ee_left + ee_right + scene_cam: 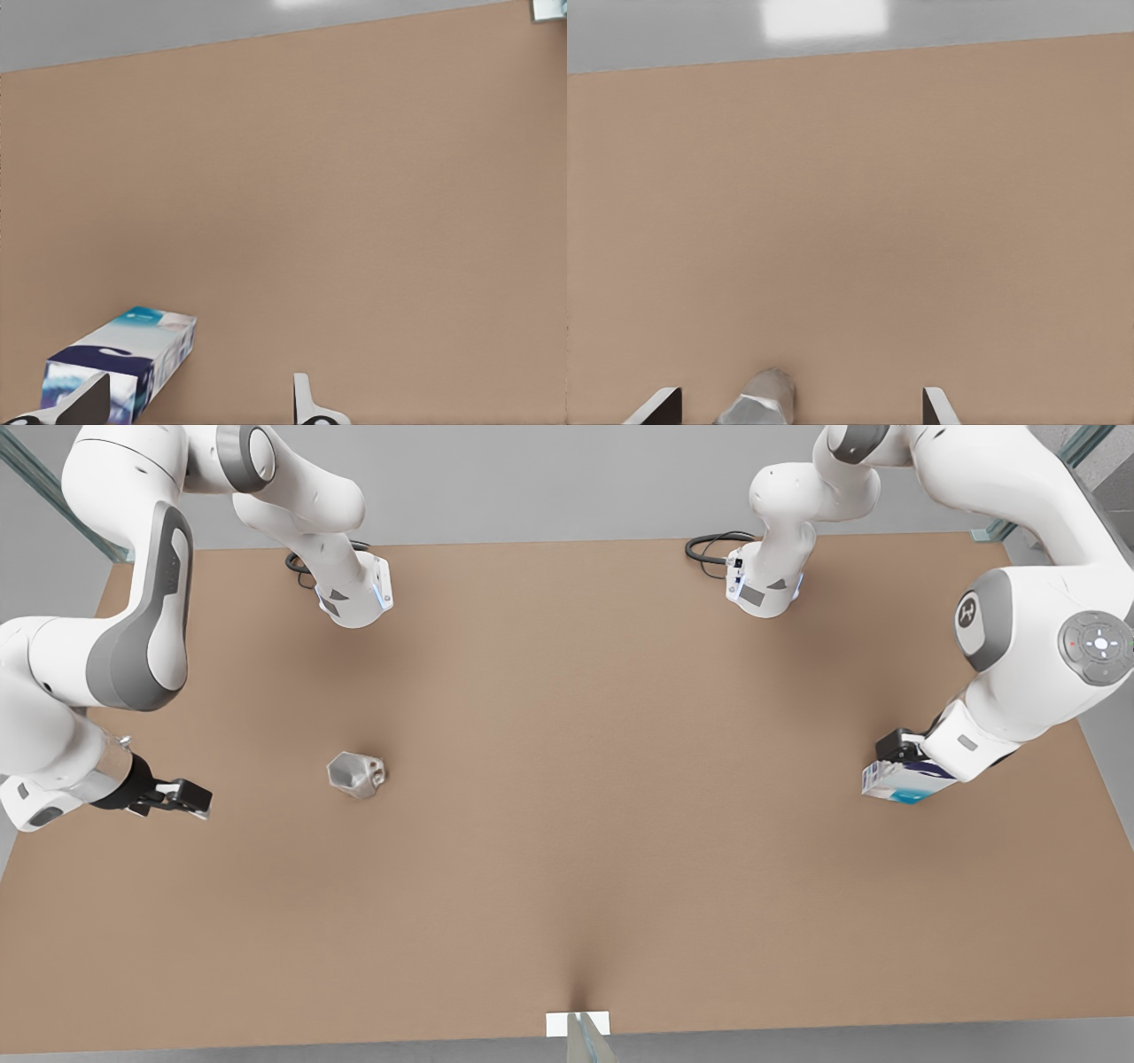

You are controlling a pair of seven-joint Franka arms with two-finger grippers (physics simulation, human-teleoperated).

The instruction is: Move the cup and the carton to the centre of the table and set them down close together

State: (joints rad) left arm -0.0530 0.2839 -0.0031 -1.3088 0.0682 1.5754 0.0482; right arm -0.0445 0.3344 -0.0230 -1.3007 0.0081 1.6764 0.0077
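Brown table (567, 850) carries both things well apart from its centre: the cup (356, 773) lies toward the front view's left, the carton (904, 782) at the right. The right gripper (182, 797) hovers beside the cup, fingers apart, while the left gripper (195, 403), also spread, sits over the carton without gripping it. Judging by this, the approach step is in hand; next each gripper needs to straddle its thing and close.

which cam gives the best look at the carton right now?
Left wrist view: the carton lies on the table, top and side print visible, beside the open left gripper, one fingertip overlapping it. Front view shows the carton partly under that arm's wrist. Right wrist view looks at the cup instead.
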